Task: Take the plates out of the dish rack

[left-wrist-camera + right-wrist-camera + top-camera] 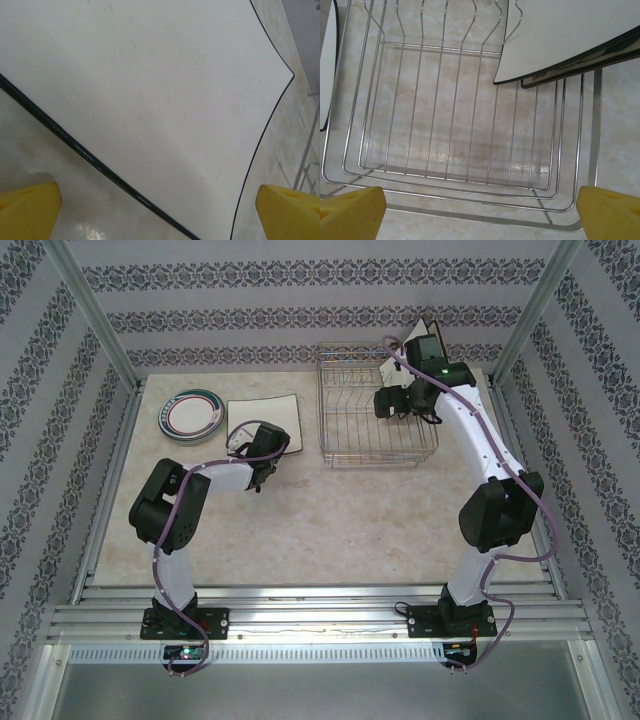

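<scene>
Counter [330, 520] inspected from above and from both wrists.

Dish rack [378, 412]: stands at the rear right of the counter; most slots bare; two square plates [560, 35] with dark rims lean together at one end, the lower one mostly hidden beneath the upper.

Unloaded items: a stack of round plates [190, 415] with teal and red rims lies at the rear left; a square plate [262, 412] lies flat just beside it, between the stack and the rack.

Left pincer [160, 215]: spread wide, nothing between its yellow fingertips [27, 210]; it hangs over the near edge of the flat square plate; contact cannot be judged.

Right pincer [480, 212]: likewise spread wide and empty; poised above the rack, apart from the two leaning plates.
</scene>
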Controlling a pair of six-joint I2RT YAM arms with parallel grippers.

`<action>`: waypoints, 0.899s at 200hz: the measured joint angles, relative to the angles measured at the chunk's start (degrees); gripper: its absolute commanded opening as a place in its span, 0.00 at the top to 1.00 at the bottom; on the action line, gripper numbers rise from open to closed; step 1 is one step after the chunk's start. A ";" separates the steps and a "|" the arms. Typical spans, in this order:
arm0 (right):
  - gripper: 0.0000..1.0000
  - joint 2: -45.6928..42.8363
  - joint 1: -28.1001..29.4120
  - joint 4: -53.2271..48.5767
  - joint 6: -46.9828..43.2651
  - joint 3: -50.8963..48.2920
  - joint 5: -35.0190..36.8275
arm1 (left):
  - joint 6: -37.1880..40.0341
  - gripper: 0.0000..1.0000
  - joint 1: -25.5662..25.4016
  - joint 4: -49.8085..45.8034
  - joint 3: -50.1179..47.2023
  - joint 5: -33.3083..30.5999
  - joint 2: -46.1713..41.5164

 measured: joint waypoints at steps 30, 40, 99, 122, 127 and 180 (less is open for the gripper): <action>0.02 0.00 -0.02 1.27 0.00 -1.84 -0.48 | 3.45 0.00 -0.22 -3.39 2.29 -0.28 -0.94; 0.02 0.00 -0.02 1.57 0.00 -2.34 -0.76 | 4.59 0.00 -0.22 -4.17 3.32 -0.35 -1.07; 0.02 -1.75 -0.98 4.04 0.72 -5.86 -2.10 | 9.29 0.00 -0.24 -7.08 4.76 -1.66 -2.40; 0.02 -3.10 -1.79 4.81 1.07 -7.34 -2.54 | 11.82 0.00 -0.26 -9.27 6.71 -1.90 -2.56; 0.02 -3.39 -1.92 4.98 1.07 -7.61 -2.73 | 12.44 0.00 -0.26 -9.62 7.15 -1.92 -2.67; 0.02 -4.81 -3.32 5.62 1.09 -8.92 -3.19 | 20.37 0.00 -0.96 -14.67 11.04 -2.03 -4.94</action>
